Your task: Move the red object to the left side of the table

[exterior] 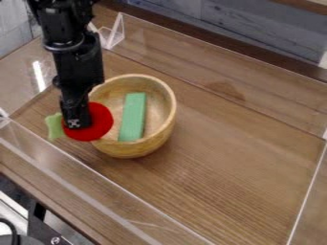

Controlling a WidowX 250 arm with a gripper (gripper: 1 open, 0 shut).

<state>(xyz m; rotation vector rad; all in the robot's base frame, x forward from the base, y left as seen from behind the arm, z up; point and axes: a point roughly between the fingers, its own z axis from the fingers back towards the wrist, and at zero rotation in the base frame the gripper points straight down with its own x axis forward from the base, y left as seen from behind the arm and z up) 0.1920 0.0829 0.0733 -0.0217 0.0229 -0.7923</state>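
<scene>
- We see the tool (pixel 79 113) pointing straight down, its jaws drawn narrow and clamped on the red toy fruit (pixel 87 122); the black arm rises above it toward the upper left of the view
- The red toy fruit hangs in that grip at the left of the wooden bowl (pixel 143 134), overlapping the bowl's left rim in the picture; its light green leafy piece (pixel 55 126) sticks out on the side away from the bowl; whether the fruit touches the rim or the worktop (pixel 243 163) we cannot tell from this single angle
- The flat green block (pixel 133 116) lies inside the bowl, apart from the fruit
- We judge the task well advanced: the fruit is already gripped and sits low over the left part of the worktop, near the clear acrylic wall (pixel 32 144) on that side
- What is left, as we judge it: setting the fruit down on bare wood clear of the bowl, opening the tool, and drawing the arm away; the nearness of the bowl's rim is the thing to watch, since a release against it could send the round fruit rolling
- We find no brand, label or readable writing anywhere; a small white mark shows on the tool's black finger, too small to read
</scene>
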